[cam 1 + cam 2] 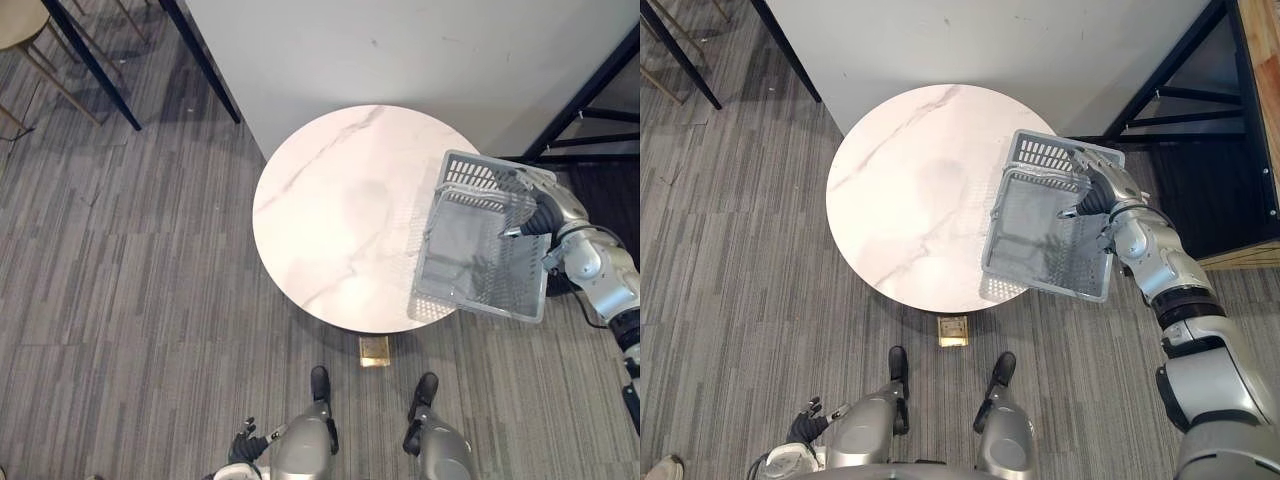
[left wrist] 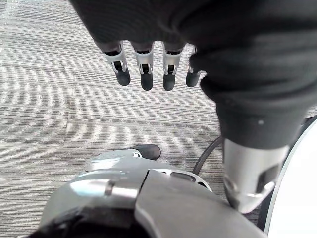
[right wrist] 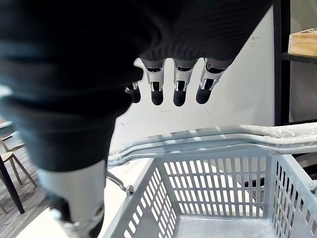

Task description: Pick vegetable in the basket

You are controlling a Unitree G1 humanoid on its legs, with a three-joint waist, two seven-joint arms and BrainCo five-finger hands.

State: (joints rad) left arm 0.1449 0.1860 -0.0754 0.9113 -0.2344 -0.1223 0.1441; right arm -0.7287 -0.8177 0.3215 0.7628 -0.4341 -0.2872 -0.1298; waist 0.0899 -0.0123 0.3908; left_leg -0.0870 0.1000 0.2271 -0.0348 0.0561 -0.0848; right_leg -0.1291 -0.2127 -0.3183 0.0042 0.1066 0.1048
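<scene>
Marble table (image 1: 320,220), grey basket (image 1: 470,285) lengthwise front-to-back, right robot hand (image 1: 1100,190) unclenched at rim.

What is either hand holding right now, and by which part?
Nothing is visibly gripped. The right hand has straight fingers by the handles of the grey plastic mesh basket, not curled round them. The left hand is open and empty.

You have the basket (image 1: 1045,245) at the right edge of the round white desk (image 1: 910,190), partly jutting past its rim. Your right hand (image 1: 1098,185) is at the basket's far corner; your left hand (image 1: 805,422) hangs low.
</scene>
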